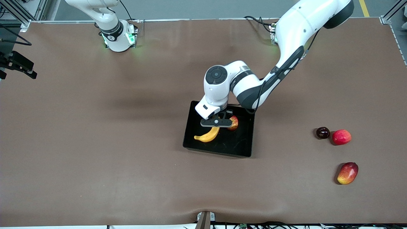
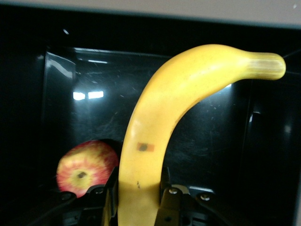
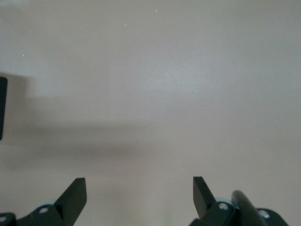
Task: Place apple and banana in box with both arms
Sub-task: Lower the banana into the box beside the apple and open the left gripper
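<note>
The black box lies at the middle of the table. My left gripper reaches down into it and is shut on the yellow banana. In the left wrist view the banana runs out from between the fingers of the left gripper, curving over the box floor. The apple, red streaked with yellow, rests in the box beside the gripper; the wrist view shows the apple with its pale dimple. My right gripper hangs open over bare table, holding nothing.
Three loose fruits lie toward the left arm's end of the table: a dark round fruit, a pink-red fruit beside it, and a red-and-yellow mango nearer the front camera. My black right gripper juts in at the right arm's end.
</note>
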Robot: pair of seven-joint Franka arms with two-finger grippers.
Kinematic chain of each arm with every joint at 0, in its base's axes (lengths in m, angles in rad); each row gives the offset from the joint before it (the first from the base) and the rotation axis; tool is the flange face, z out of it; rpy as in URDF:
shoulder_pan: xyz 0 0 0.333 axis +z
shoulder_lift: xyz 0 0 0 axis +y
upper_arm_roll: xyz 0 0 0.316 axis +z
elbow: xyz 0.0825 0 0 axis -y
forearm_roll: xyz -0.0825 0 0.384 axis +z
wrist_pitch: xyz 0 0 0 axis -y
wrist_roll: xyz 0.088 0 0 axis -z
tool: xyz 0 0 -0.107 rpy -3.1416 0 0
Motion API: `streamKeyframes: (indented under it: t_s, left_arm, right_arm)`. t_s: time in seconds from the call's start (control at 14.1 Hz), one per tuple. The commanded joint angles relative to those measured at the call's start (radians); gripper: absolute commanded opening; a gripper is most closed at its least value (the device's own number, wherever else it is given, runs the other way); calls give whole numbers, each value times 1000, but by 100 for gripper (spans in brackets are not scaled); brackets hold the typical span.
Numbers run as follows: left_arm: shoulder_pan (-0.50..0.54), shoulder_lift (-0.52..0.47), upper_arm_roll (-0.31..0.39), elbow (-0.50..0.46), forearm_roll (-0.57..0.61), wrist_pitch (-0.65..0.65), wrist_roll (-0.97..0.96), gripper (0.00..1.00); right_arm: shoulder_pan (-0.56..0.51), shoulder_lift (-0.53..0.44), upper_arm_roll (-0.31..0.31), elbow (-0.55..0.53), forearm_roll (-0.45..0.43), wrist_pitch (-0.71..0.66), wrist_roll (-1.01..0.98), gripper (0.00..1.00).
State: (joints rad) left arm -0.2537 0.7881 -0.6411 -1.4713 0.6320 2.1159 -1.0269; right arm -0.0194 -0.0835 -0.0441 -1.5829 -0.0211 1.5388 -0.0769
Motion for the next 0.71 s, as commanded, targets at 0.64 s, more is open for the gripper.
streamKeyframes:
  t_s: [0.64]
  left_arm:
    - [-121,103,112,31,8,61,-76,25]
  right_arm:
    - [-4,-16,0,-5,50,-11,6,100]
